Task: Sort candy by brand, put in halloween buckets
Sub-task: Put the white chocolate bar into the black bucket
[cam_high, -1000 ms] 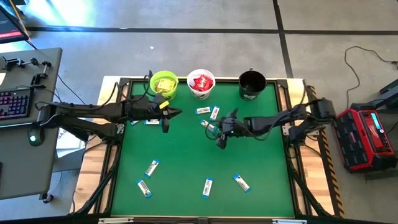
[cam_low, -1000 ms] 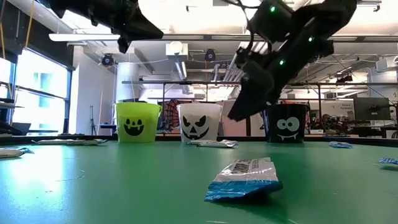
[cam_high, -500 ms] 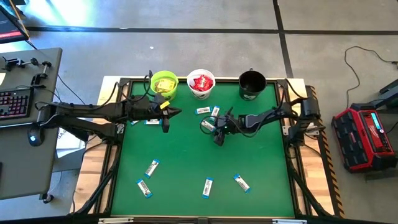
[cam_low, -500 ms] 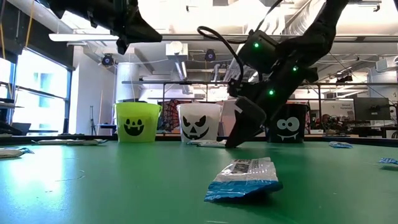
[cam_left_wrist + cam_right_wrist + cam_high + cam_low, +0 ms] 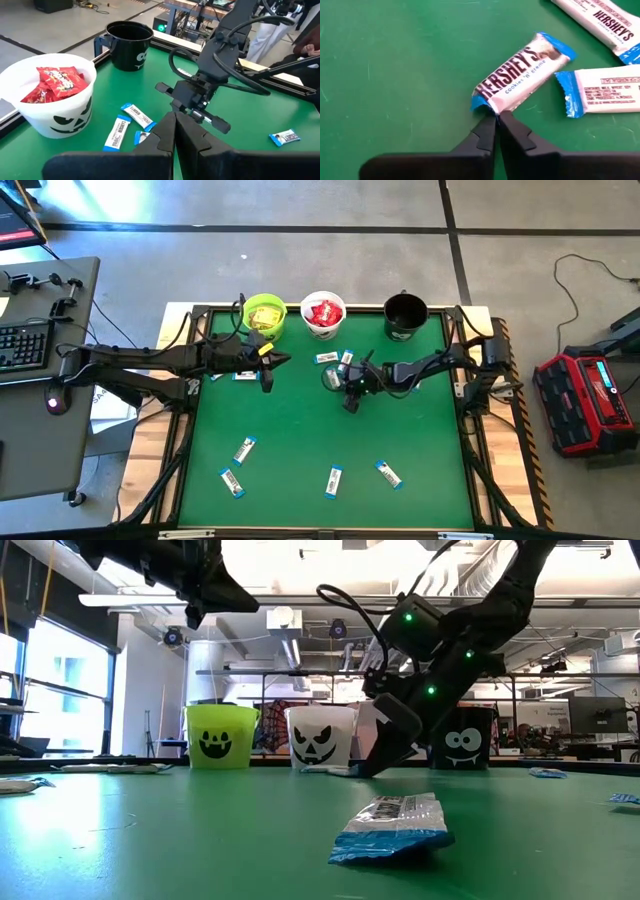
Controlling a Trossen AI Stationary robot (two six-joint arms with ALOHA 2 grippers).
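Observation:
Three buckets stand in a row at the table's far edge: a lime green one (image 5: 264,315) with yellow packets, a white one (image 5: 323,315) with red packets, and a black one (image 5: 405,315). Blue-and-white bars lie flat on the green table. My right gripper (image 5: 497,118) is down at the table in front of the white bucket, shut at one bar (image 5: 522,72). Two more bars (image 5: 605,90) lie just beyond it. My left gripper (image 5: 288,361) hangs shut and empty above the table, near the green bucket. My right gripper meets the bar at its near blue end (image 5: 481,103), the fingertips closed together on the edge of that crimped wrapper end. The fingers slant down from the table's right side, at a wide angle to the bar. The bar lies flat on the table.
Several more bars lie scattered on the near half of the table (image 5: 335,480) (image 5: 244,450), and two lie under the left arm (image 5: 245,376). One bar sits close in the low view (image 5: 392,828). A desk with a keyboard stands left of the table.
My right gripper has come down from above the table to its surface and has moved a little toward the table's left edge, ending at the bars in front of the white bucket. The bars have stayed where they were.

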